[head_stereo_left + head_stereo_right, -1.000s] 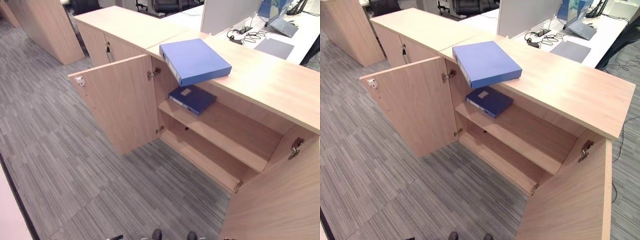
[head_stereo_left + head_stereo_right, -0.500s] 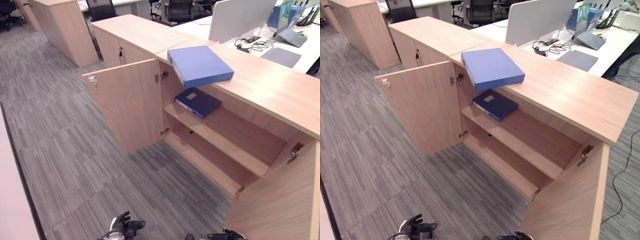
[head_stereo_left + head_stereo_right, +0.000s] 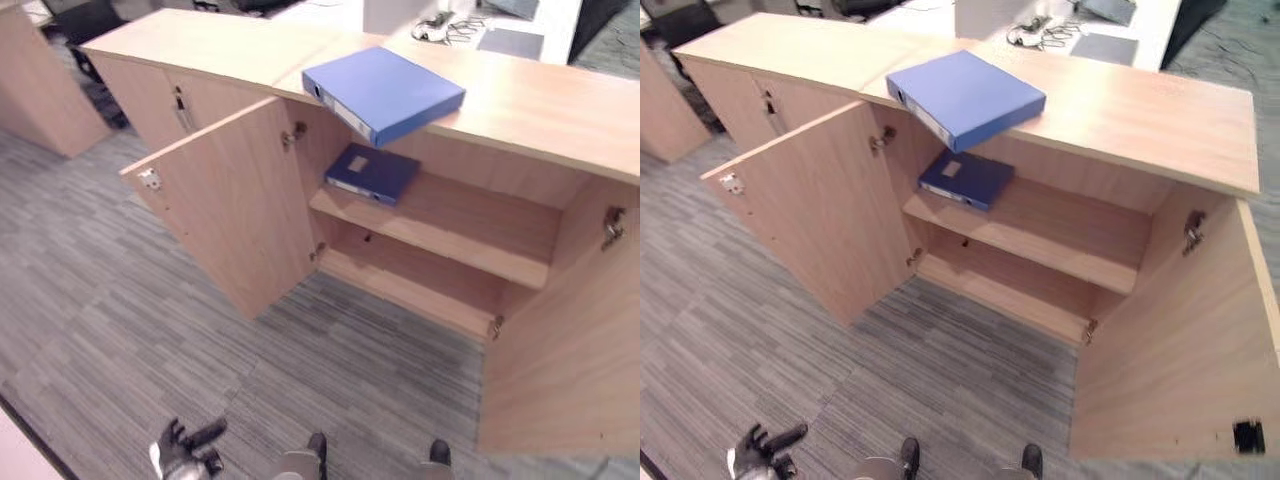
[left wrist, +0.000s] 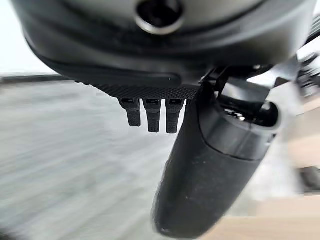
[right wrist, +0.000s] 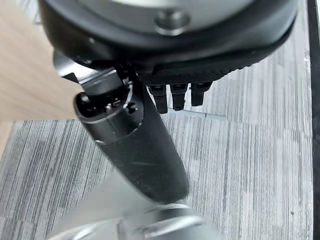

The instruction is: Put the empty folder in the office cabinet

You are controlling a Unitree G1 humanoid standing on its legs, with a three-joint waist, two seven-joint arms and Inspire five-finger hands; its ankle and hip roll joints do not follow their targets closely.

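A light blue folder (image 3: 385,92) lies flat on top of the wooden office cabinet (image 3: 540,110), one corner jutting over the front edge. Beneath it, a darker blue folder (image 3: 372,172) lies on the cabinet's upper shelf (image 3: 470,225). My left hand (image 3: 180,450) hangs low over the carpet, far from the cabinet, with spread fingers and nothing in it. In its wrist view the left hand (image 4: 210,170) shows straight fingers. My right hand (image 5: 135,145) hangs over the carpet with fingers straight, holding nothing.
Both cabinet doors stand open: the left door (image 3: 235,200) swings out over the carpet, the right door (image 3: 560,340) juts toward me. The lower shelf (image 3: 420,285) is bare. A closed cabinet (image 3: 160,90) adjoins on the left. A desk with cables (image 3: 450,25) stands behind.
The whole view has shifted, so the camera moved; folders and doors stand as before. My left hand still shows at the lower edge, its fingers spread.
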